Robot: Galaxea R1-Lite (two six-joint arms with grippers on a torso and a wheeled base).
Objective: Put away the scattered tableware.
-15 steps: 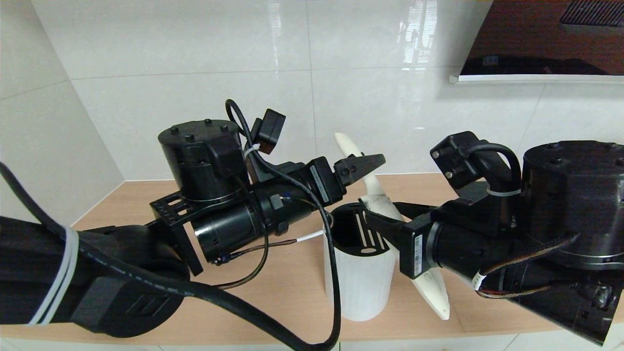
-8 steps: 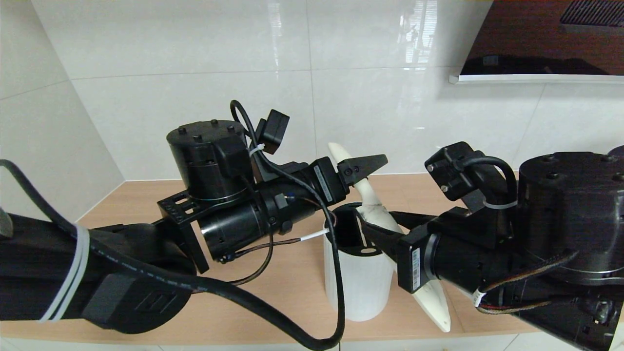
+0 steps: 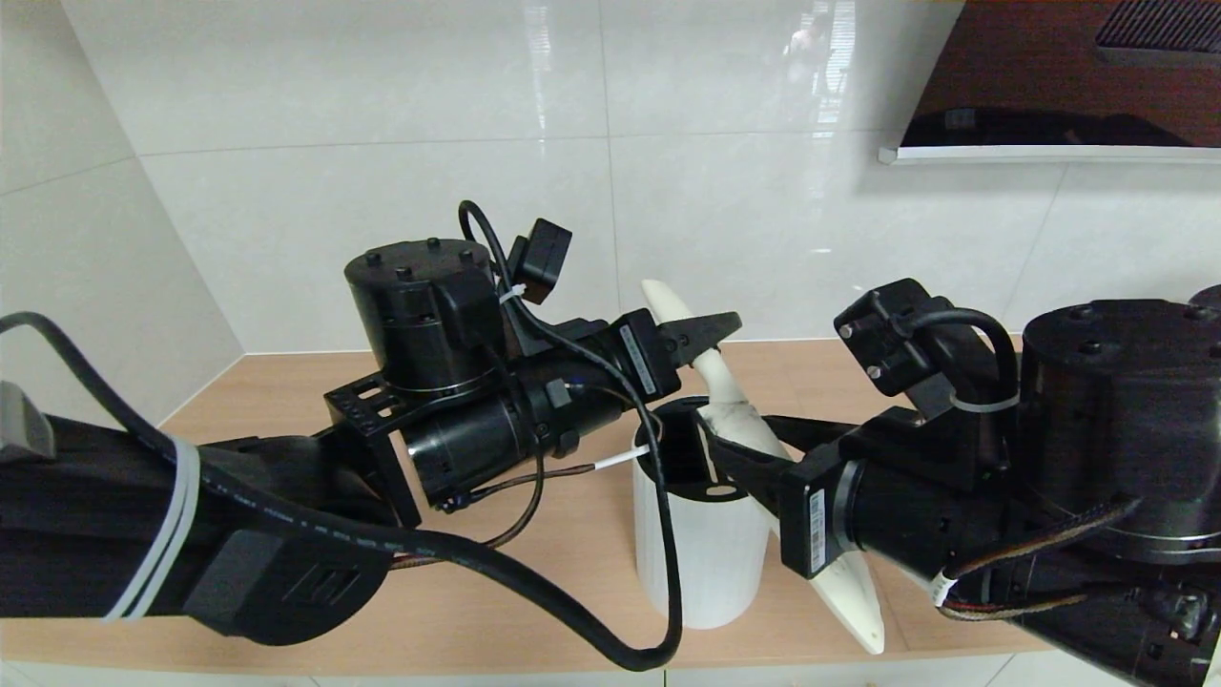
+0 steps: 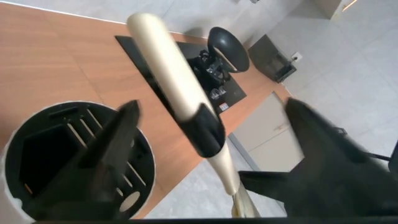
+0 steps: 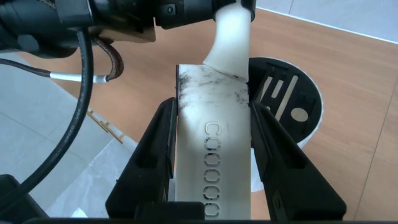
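Pale wooden counter (image 3: 534, 563) under white wall tiles. The right gripper (image 5: 211, 112) is clamped across the blade of a cream plastic slotted spatula (image 3: 717, 377), tilted over a white cylindrical holder with a black insert (image 3: 701, 563). The left gripper (image 4: 211, 107) is spread wide around the handle, not touching. The danger looks like this: if the right lets go before the left pinches, the spatula drops past the rim.

A wooden counter (image 3: 267, 382) meets a white tiled wall (image 3: 382, 143) at its back edge. A dark hood (image 3: 1049, 76) hangs above the counter's right end. A black cooktop (image 4: 138, 55) lies flat in the counter.
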